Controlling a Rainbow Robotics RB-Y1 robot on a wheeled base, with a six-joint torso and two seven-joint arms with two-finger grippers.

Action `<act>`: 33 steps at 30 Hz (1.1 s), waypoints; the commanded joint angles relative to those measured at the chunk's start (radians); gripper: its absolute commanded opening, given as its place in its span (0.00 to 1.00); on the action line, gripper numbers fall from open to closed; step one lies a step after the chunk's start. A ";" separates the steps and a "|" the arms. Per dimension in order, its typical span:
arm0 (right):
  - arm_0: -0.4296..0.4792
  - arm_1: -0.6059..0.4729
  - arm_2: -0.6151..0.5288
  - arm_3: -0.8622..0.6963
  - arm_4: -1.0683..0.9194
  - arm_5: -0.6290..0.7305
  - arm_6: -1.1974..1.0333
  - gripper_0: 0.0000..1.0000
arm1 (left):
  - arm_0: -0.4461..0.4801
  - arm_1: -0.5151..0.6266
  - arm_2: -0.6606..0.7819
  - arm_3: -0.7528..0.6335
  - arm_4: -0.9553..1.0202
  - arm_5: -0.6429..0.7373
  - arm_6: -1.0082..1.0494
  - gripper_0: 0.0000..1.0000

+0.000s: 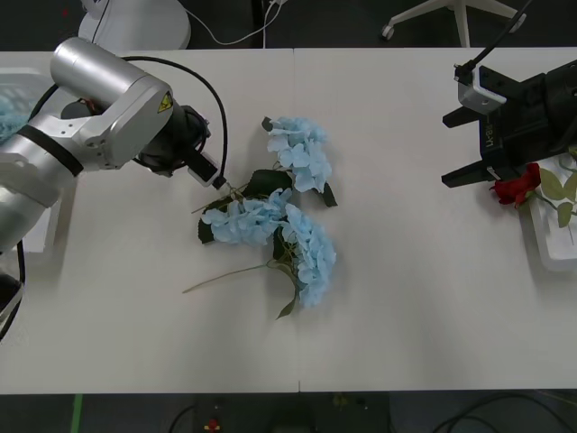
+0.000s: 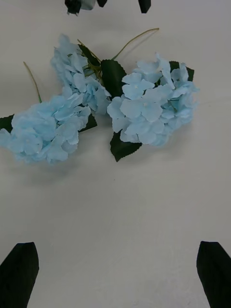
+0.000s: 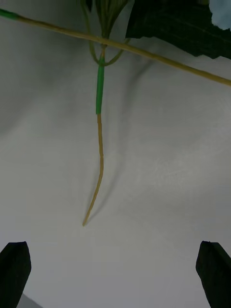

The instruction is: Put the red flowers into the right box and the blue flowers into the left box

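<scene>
Left box (image 1: 11, 108) is sitting at the table's (image 1: 406, 316) far left edge, well left of the blue flowers, with a bit of pale blue showing inside it. Left pincer (image 1: 216, 179) is hovering just left of the blue flowers (image 1: 279, 225), its tip almost touching their tan stems; in the left wrist view its black fingers (image 3: 14, 272) are standing wide apart at the two corners, gripping nothing, with a loose tan stem end (image 3: 98, 163) lying on the table between and ahead of them.

Blue flowers: three fluffy clusters lying bunched together mid-table, one farther back, two nearer and touching each other, dark green leaves between them, one long tan stem trailing out toward the left. In the right wrist view the same clusters (image 2: 96, 106) are lying well ahead of the right pincer's black fingers (image 2: 19, 272), which are also spread wide and empty.

Right pincer (image 1: 464, 149) is hovering well right of the blue flowers, jaws open, holding nothing. A red flower (image 1: 516, 188) is lying just right of that pincer, bloom poking over the rim of the right box (image 1: 550, 248), its green leaves inside the box. Right box is sitting at the table's right edge, far right of the blue flowers.
</scene>
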 commanded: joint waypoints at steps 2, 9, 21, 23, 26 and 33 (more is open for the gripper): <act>-0.044 -0.048 0.006 -0.023 -0.011 -0.005 0.037 0.95 | -0.131 -0.109 -0.023 0.199 -0.030 0.011 -0.012 1.00; -0.044 -0.048 0.006 -0.023 -0.011 -0.005 0.037 0.95 | -0.139 -0.153 -0.052 0.251 -0.046 0.011 -0.012 1.00; -0.044 -0.048 0.006 -0.023 -0.011 -0.005 0.037 0.95 | -0.137 -0.222 -0.077 0.344 -0.075 0.013 0.004 1.00; -0.044 -0.048 0.006 -0.023 -0.011 -0.005 0.037 0.95 | -0.139 -0.232 -0.077 0.373 -0.078 0.018 0.009 1.00; -0.044 -0.048 0.006 -0.023 -0.011 -0.005 0.037 0.95 | -0.137 -0.236 -0.077 0.388 -0.081 0.024 0.015 0.84; -0.044 -0.048 0.006 -0.023 -0.011 -0.005 0.037 0.95 | -0.139 -0.235 -0.077 0.396 -0.082 0.030 0.043 0.00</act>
